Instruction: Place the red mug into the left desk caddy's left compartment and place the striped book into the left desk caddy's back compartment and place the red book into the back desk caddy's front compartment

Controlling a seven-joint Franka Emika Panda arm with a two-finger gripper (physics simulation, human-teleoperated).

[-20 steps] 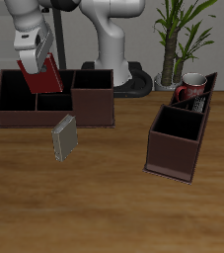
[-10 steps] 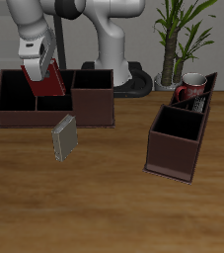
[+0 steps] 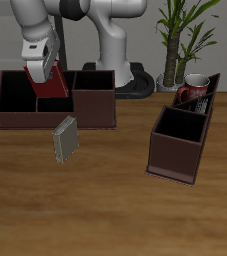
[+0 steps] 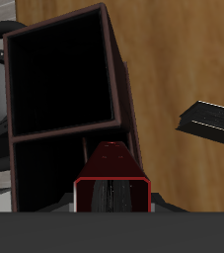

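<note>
**One book held above the back desk caddy**

One red book (image 3: 49, 80) is gripped by the gripper (image 3: 41, 62), the jaws clamped on its upper end, and is hung tilted over the back desk caddy (image 3: 95, 110), whose dark compartments are seen beneath the book in the wrist view. The red mug (image 3: 193, 91) is seated in the right desk caddy (image 3: 175, 150), in a compartment toward its rear. A plain grey book (image 3: 65, 139) is stood upright on the table (image 3: 113, 215), just before the back desk caddy. The striped book cannot be made out clearly.
</note>
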